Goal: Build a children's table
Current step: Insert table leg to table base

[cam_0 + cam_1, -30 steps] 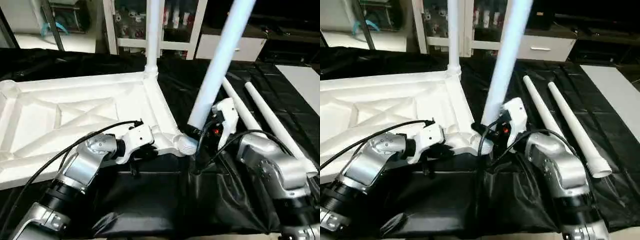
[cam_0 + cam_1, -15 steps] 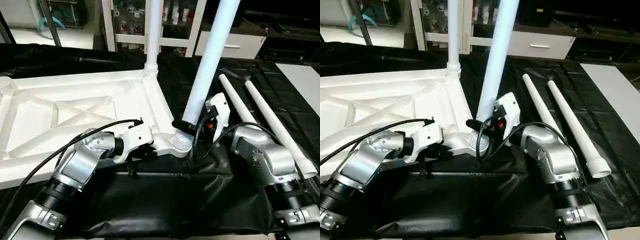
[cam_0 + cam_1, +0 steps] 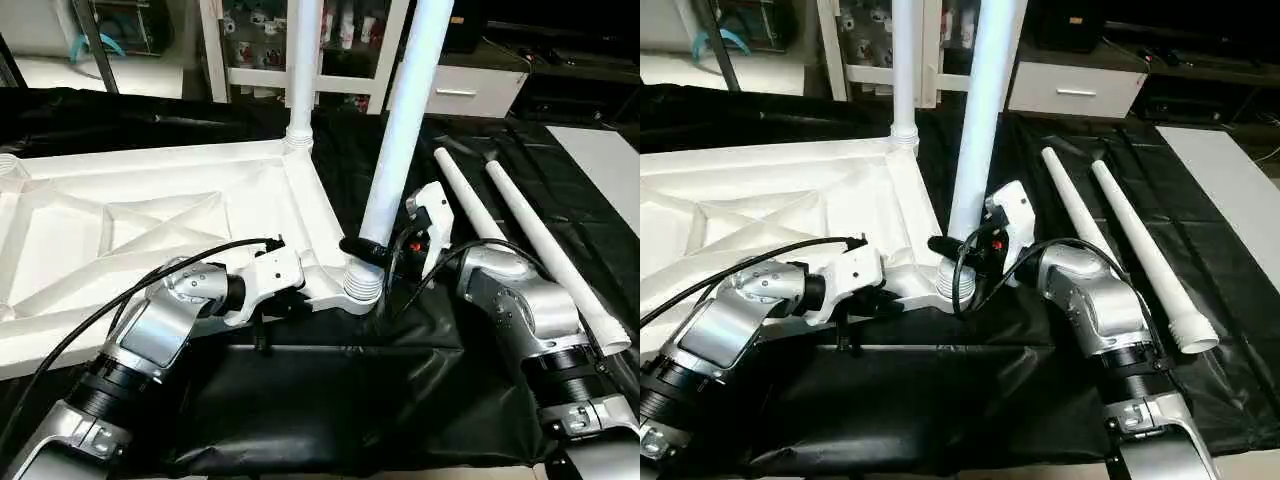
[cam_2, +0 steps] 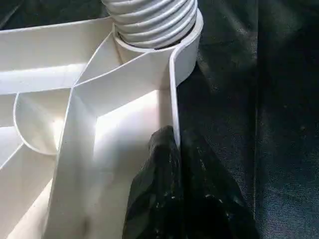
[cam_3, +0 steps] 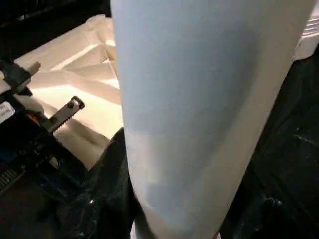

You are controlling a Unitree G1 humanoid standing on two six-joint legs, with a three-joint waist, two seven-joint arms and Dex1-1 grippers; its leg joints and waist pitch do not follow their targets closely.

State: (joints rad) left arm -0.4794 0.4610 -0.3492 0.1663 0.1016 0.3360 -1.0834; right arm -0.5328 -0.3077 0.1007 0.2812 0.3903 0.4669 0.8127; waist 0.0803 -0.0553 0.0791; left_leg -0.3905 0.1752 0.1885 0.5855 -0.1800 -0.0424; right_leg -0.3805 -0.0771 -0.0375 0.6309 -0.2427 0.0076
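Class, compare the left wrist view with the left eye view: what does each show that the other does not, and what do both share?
Left wrist view alone: the left gripper shut on the tabletop's rim, seen close.

Left eye view alone: the right gripper clamped on the near leg, an upright far leg, and two spare legs lying on the black sheet.

Both: the tabletop's corner with its threaded fitting.

No text, brand, number or sign can be read anywhere. A small white label on the black gripper body (image 5: 5,113) is too blurred to make out.
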